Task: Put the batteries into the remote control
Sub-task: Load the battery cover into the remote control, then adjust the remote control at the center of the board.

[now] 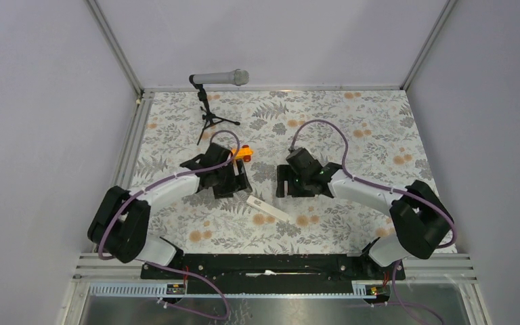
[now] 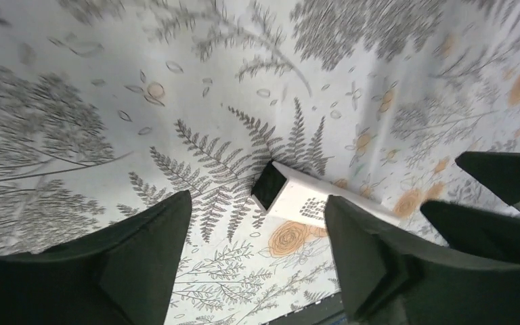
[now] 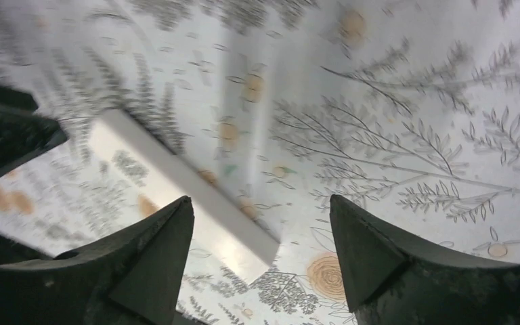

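1. Both your end effectors are released. The left gripper and the right gripper each stand with jaws apart and nothing between them.
2. The remote control lies flat on the patterned table, just below the centre of the top view. It slants from upper left to lower right, between the two grippers and slightly below them.
3. In the left wrist view its near end looks dark. That may be an open compartment, but you cannot be sure from here.
4. Expect the remote to be light, stiff, smooth plastic that is likely to skid when nudged. Take it across its narrow long sides near the middle, not by an end.
5. No batteries show in any view. Treat them as tiny, round and apt to roll, and pinch each across the barrel.
6. Count: one remote, no batteries in sight, no separate cover in sight, one orange toy car, and one microphone on its tripod.
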